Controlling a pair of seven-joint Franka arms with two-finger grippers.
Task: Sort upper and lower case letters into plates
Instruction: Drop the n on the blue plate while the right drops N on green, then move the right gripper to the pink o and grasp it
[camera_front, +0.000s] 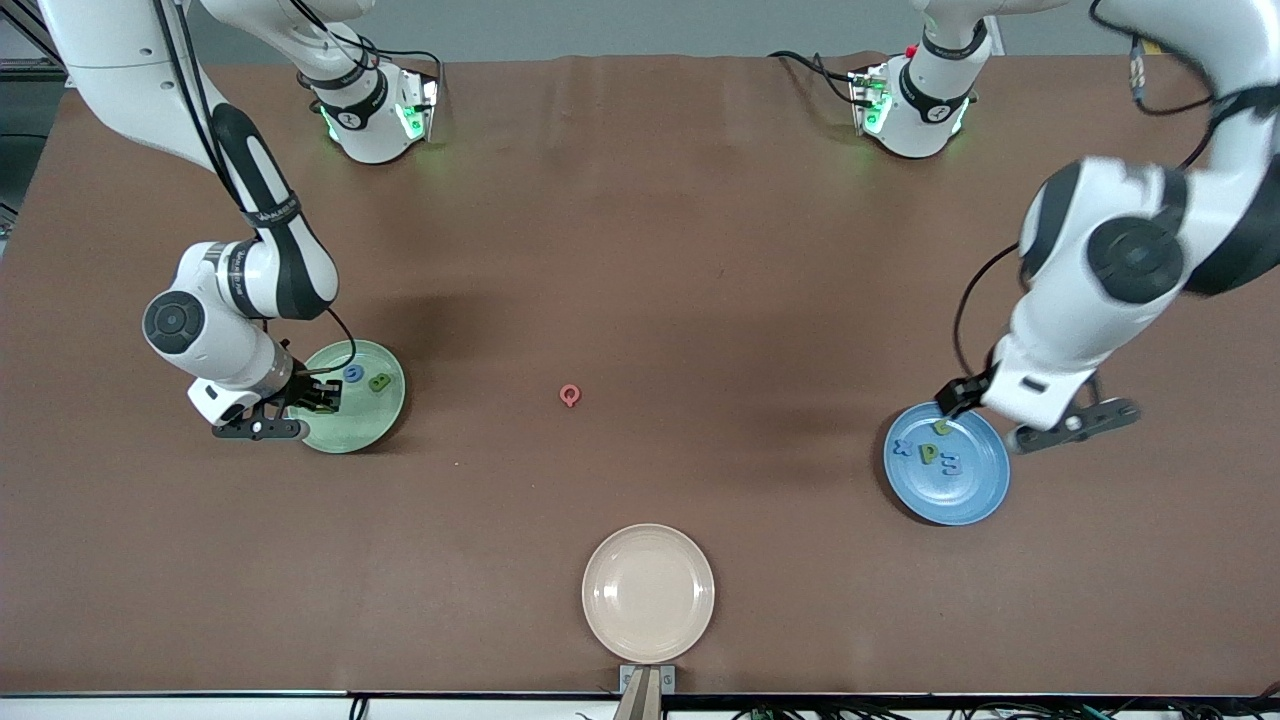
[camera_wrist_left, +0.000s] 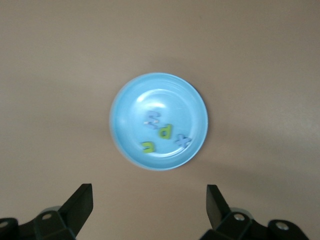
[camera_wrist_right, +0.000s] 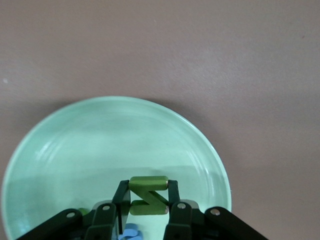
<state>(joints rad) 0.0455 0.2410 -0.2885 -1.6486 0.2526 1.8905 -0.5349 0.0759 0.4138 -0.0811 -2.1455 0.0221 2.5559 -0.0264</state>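
Note:
The pale green plate (camera_front: 345, 432) lies toward the right arm's end, with a blue letter (camera_front: 352, 373) and a green B (camera_front: 380, 382) in it. My right gripper (camera_front: 322, 396) hangs over this plate, shut on a green N (camera_wrist_right: 148, 195) above the plate's floor (camera_wrist_right: 100, 145). At the left arm's end the blue plate (camera_front: 950, 500) holds a green u (camera_wrist_left: 149, 146), a green p-like letter (camera_wrist_left: 165, 132), a blue m (camera_wrist_left: 151, 119) and a blue x (camera_wrist_left: 182, 141). My left gripper (camera_wrist_left: 149, 197) is open and empty over the table beside that plate (camera_wrist_left: 130, 100). A pinkish-red Q (camera_front: 569, 396) lies alone mid-table.
A cream-beige plate (camera_front: 648, 593) sits at the table edge nearest the front camera, with nothing in it. Bare brown table stretches between the Q and either plate. Both arm bases (camera_front: 375, 110) (camera_front: 915, 105) stand along the edge farthest from the front camera.

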